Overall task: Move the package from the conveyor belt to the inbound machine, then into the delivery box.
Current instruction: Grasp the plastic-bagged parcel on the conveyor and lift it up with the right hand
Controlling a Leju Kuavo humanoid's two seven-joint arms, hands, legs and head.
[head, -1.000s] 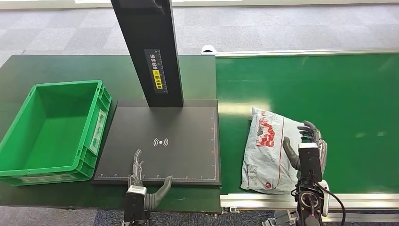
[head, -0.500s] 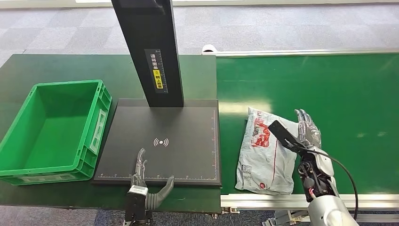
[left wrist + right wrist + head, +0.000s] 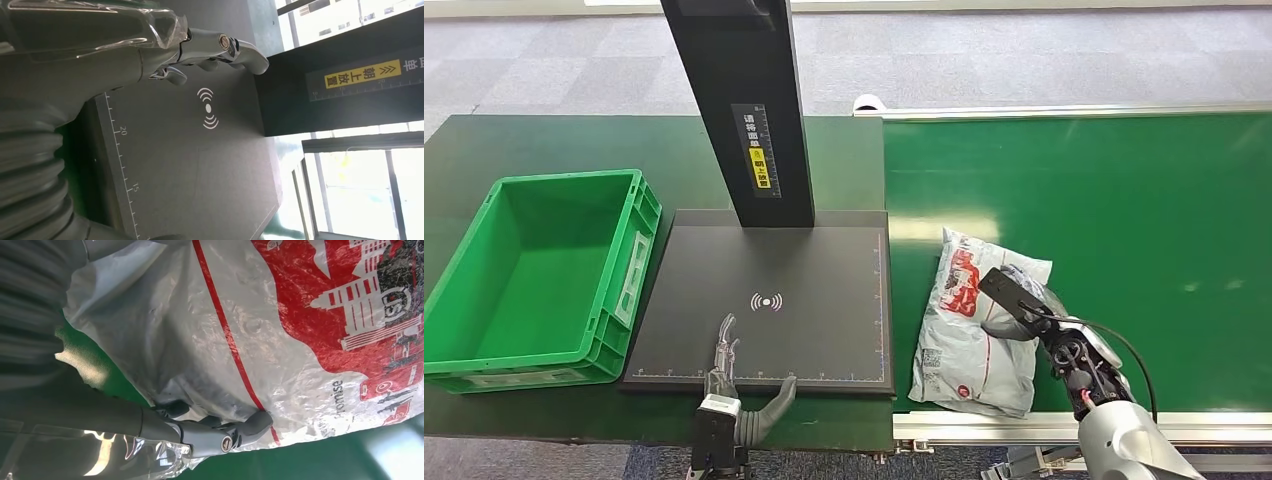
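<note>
**Green belt, bag at its near edge**

The belt [image 3: 1124, 200] carries the bag [image 3: 969, 325] beside the black scanner plate [image 3: 764, 300]. The right hand [image 3: 1024, 305] presses the bag's right side, fingers [image 3: 250, 422] open over its top, not grasping it. The left hand [image 3: 729, 380] hovers released over the plate.

Parcel sorting or logistics workstation, indoors, office-type building; a wide green conveyor belt [image 3: 1124, 220] with a metal side rail [image 3: 1064, 111] along its far edge and another at its near edge; beside it a dark green table [image 3: 544, 140] carrying a black scanning pad [image 3: 824, 260] with a wireless symbol [image 3: 766, 302] and ruler marks along its edges; a black post [image 3: 739, 100] rises from the pad's far edge, with a scale and yellow label [image 3: 761, 160]; green plastic crate [image 3: 639, 215] at the table's left edge; a printed plastic mailer bag [image 3: 969, 330] on the belt; grey carpet tiles [image 3: 1024, 55] beyond; windows [image 3: 360, 185] behind the post in the left wrist view.
</note>
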